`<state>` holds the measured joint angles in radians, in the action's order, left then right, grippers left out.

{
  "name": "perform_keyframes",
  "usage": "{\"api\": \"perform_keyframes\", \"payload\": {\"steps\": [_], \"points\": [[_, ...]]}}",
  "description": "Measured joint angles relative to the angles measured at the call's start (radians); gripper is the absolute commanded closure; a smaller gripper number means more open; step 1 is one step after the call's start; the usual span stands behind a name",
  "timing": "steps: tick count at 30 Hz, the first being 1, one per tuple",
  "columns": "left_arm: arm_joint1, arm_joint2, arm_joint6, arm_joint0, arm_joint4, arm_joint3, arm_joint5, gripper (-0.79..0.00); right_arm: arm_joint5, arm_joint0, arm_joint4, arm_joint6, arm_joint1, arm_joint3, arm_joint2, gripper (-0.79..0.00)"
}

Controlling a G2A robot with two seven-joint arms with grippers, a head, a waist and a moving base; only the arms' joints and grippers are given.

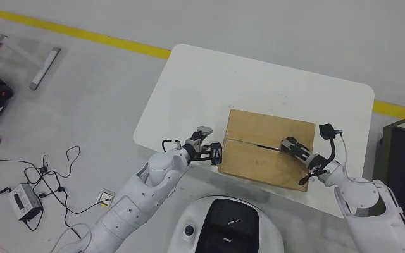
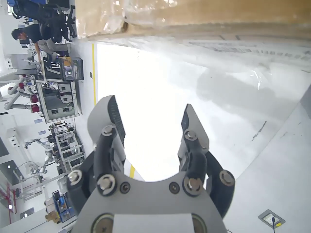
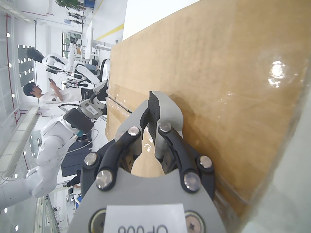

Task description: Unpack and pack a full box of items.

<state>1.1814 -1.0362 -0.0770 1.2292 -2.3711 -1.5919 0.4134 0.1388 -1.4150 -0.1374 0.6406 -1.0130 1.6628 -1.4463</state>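
Right hand point(image 3: 151, 104), closest to the lens, has its fingers pressed together with nothing between them. It lies low over the top of the box point(image 1: 266, 148), tips pointing along the seam point(image 1: 259, 145) where the two flaps meet; whether the tips touch the cardboard I cannot tell. The box is brown cardboard with its flaps down, and glossy clear tape point(image 3: 274, 73) runs over its top and corners. It sits near the desk's near edge, somewhat toward the right side.

Left hand point(image 2: 149, 103) is beside the box's left side, level with the seam, fingers spread wide apart and holding nothing, with a gap of desk top between the fingertips and the cardboard.

Beyond the box the white desk point(image 1: 253, 76), with its rounded corners, runs broad and flat to the far edge and the left corner. Grey floor point(image 1: 95, 95) surrounds it, crossed by a yellow line point(image 1: 95, 36) past the far edge, and cables point(image 1: 54, 183) lie loose on the floor well off the desk's left.
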Motion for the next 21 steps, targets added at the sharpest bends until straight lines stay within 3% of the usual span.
{"api": "perform_keyframes", "payload": {"steps": [19,21], "points": [[0.046,0.098,0.028,-0.102,0.129,0.06,-0.007,-0.785,0.016,0.053,-0.025,0.01,0.006,-0.07,-0.048,0.0],[0.047,0.091,0.022,-0.098,0.149,0.06,0.003,-0.727,0.016,0.058,-0.024,0.008,0.006,-0.077,-0.045,0.0]]}}
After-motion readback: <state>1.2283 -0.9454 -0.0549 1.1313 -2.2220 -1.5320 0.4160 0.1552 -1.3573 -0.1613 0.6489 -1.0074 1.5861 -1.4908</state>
